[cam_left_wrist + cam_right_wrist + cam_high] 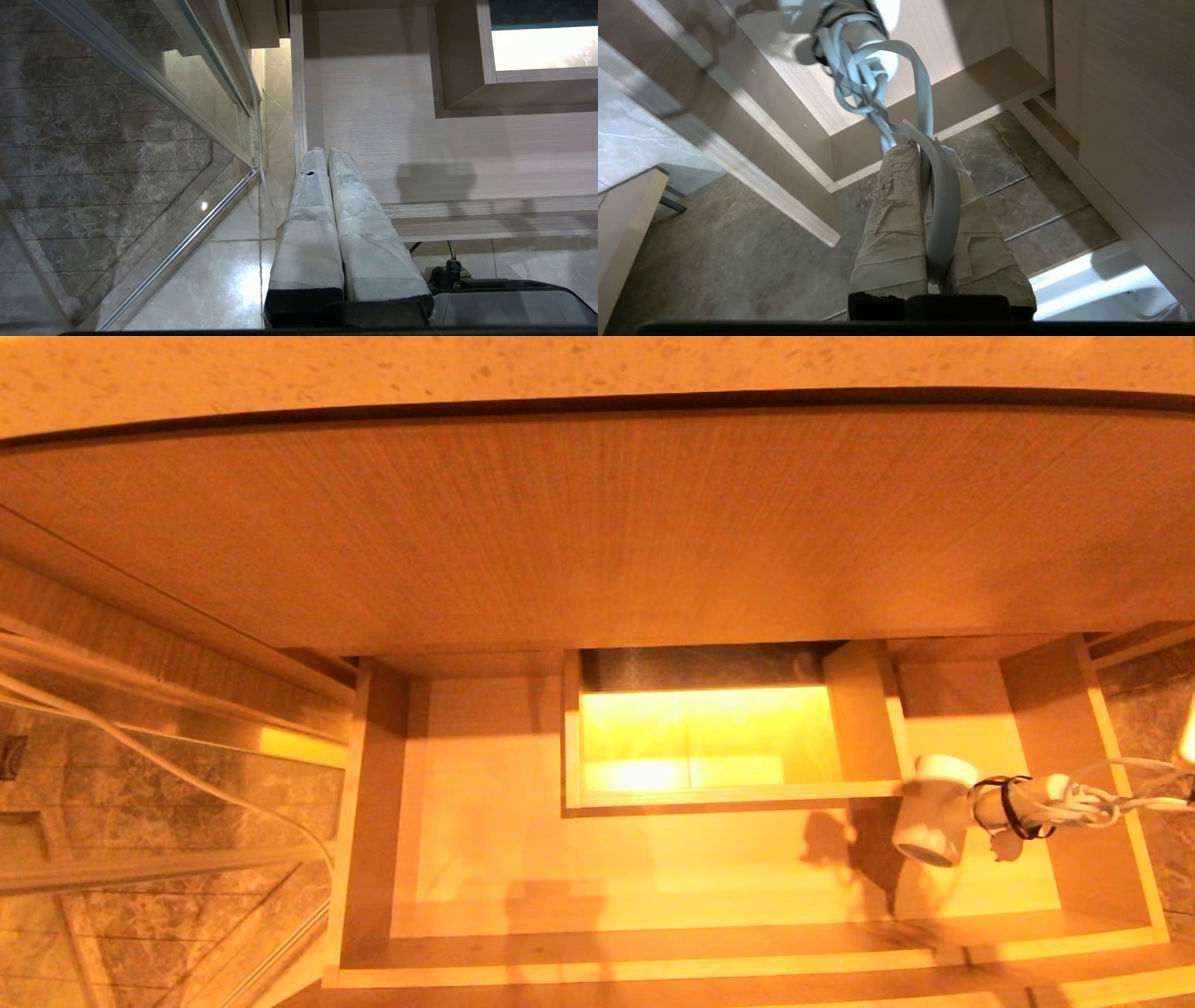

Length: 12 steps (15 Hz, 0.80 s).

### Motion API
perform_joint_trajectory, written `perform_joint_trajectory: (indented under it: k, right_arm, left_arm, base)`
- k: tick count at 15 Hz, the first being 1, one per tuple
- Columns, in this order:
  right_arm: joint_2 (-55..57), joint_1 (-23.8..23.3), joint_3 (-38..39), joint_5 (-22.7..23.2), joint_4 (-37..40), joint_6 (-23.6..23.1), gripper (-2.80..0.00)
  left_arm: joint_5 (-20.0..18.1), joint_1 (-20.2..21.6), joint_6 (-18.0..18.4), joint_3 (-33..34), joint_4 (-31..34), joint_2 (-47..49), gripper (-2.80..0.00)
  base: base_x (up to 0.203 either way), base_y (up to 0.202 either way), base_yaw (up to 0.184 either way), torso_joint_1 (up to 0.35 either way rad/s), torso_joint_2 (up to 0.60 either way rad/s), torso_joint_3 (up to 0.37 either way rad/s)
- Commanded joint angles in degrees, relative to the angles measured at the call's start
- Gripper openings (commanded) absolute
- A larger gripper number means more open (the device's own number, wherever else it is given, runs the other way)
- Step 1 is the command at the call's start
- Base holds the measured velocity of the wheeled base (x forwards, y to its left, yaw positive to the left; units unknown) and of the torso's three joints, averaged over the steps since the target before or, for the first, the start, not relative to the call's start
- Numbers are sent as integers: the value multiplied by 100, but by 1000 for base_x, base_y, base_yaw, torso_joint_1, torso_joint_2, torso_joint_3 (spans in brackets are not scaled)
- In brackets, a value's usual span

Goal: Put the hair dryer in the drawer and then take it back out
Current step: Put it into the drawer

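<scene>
The drawer (653,973) stands pulled out, wide and shallow, with a boxed cut-out (868,719) in its middle. The white hair dryer (934,807) hangs over the drawer's right part, its round end turned down and its shadow on the drawer floor to its left. Its bundled white cord (1088,798) runs off to the right. In the right wrist view my right gripper (924,147) is shut on that cord (944,200), and the hair dryer (859,28) dangles beyond the fingertips. My left gripper (327,151) is shut and empty by the drawer's (420,140) left side wall.
A tall wood-grain panel (597,523) rises behind the drawer under a speckled countertop (560,364). On the left are a glass door with a metal rail (187,242), a loose white cable (168,765) and marble floor tiles (149,915).
</scene>
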Motion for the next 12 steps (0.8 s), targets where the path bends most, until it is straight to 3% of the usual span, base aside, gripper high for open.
perform_joint_trajectory:
  k: [1, 12]
  right_arm:
    - [279, -32, 3, -14, -70, 18, -280]
    - [1224, -539, 30, 37, -385, 104, -280]
  left_arm:
    - [2, 0, -3, 0, -2, 0, -280]
    - [2, 0, -3, 0, -2, 0, -280]
  base:
    - [0, 0, 0, 0, 0, 0]
    - [0, 0, 0, 0, 0, 0]
